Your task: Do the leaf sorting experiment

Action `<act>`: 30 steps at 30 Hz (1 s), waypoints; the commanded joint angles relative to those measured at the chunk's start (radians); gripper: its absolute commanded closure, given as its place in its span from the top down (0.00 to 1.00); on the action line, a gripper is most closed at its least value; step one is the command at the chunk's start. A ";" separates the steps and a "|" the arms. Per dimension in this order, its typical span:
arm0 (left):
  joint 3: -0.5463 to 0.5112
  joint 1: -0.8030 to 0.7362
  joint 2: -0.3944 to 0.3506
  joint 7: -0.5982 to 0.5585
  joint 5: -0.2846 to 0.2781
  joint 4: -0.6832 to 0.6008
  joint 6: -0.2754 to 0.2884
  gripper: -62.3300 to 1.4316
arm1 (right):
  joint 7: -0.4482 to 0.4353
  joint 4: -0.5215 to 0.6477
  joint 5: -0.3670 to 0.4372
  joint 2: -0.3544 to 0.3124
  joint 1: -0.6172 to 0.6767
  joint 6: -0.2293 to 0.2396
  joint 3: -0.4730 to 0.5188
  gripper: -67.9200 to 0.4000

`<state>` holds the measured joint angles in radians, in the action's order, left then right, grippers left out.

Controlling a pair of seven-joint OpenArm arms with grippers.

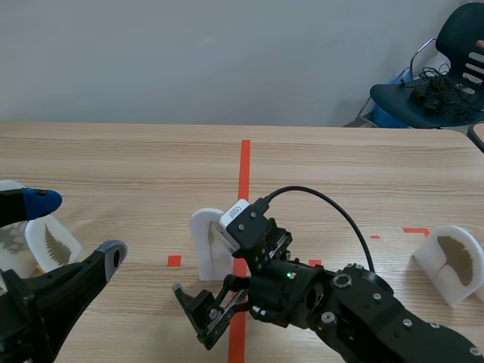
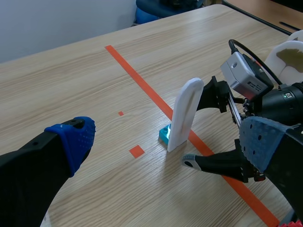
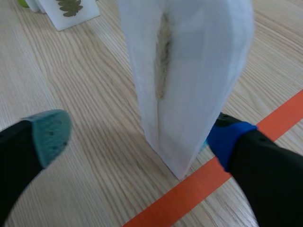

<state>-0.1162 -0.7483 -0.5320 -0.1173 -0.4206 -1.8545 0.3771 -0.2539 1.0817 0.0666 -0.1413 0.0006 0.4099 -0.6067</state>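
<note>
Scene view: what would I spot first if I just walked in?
The black right gripper in the middle, open around a white leaf card standing by the red line. Then two more cards: the feathery leaf card at the left edge and the fan leaf card at the right.

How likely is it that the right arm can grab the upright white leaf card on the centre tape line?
Likely yes. The right gripper is open with the leaf card standing between its fingers, one each side, and a small cyan block at the card's base.
</note>
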 commanded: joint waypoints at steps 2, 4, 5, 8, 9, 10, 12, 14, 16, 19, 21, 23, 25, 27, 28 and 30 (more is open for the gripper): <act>0.000 0.004 0.005 -0.017 -0.009 -0.010 0.003 1.00 | -0.018 0.032 0.007 -0.011 -0.009 -0.010 -0.008 0.50; 0.000 0.004 0.005 -0.017 -0.009 -0.010 0.003 1.00 | -0.015 0.032 0.007 -0.011 -0.008 -0.010 -0.011 0.39; 0.000 0.004 0.005 -0.017 -0.009 -0.010 0.003 1.00 | -0.015 0.032 0.007 -0.011 -0.006 -0.010 -0.011 0.34; 0.000 0.004 0.005 -0.017 -0.009 -0.010 0.003 1.00 | -0.015 0.032 0.007 -0.016 -0.006 -0.010 -0.011 0.16; 0.000 0.004 0.005 -0.017 -0.009 -0.010 0.003 1.00 | -0.015 0.032 0.007 -0.018 -0.006 -0.010 -0.010 0.11; 0.000 0.004 0.005 -0.017 -0.009 -0.010 0.003 1.00 | -0.015 0.032 0.007 -0.022 -0.006 -0.010 -0.010 0.08; 0.000 0.004 0.005 -0.017 -0.009 -0.010 0.002 1.00 | -0.016 0.039 0.007 -0.029 -0.006 -0.010 -0.008 0.08; 0.000 0.004 0.005 -0.017 -0.009 -0.010 0.002 1.00 | -0.015 0.070 0.010 -0.048 0.004 -0.010 0.009 0.08; 0.000 0.004 0.005 -0.017 -0.009 -0.010 0.002 1.00 | -0.013 0.129 0.021 -0.071 0.034 -0.010 0.047 0.08; 0.000 0.004 0.005 -0.017 -0.009 -0.010 0.002 1.00 | 0.013 0.245 0.060 -0.113 0.107 -0.010 0.134 0.08; 0.000 0.004 0.005 -0.017 -0.009 -0.010 0.002 1.00 | 0.031 0.317 0.085 -0.134 0.169 -0.010 0.209 0.08; 0.000 0.004 0.005 -0.017 -0.009 -0.010 0.002 1.00 | 0.039 0.374 0.106 -0.146 0.237 -0.010 0.294 0.08; 0.000 0.004 0.005 -0.017 -0.009 -0.010 0.002 1.00 | 0.039 0.412 0.135 -0.150 0.303 -0.010 0.386 0.08; 0.000 0.004 0.005 -0.017 -0.009 -0.010 0.002 1.00 | 0.039 0.425 0.169 -0.149 0.353 -0.010 0.473 0.08; 0.000 0.004 0.005 -0.017 -0.009 -0.010 0.002 1.00 | 0.040 0.425 0.185 -0.149 0.372 -0.010 0.516 0.08; 0.000 0.004 0.005 -0.017 -0.009 -0.010 0.002 1.00 | 0.055 0.422 0.197 -0.149 0.397 -0.010 0.583 0.08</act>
<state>-0.1162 -0.7483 -0.5320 -0.1204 -0.4206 -1.8545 0.3771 -0.1883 1.5192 0.2543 -0.2909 0.4240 0.4004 -0.0189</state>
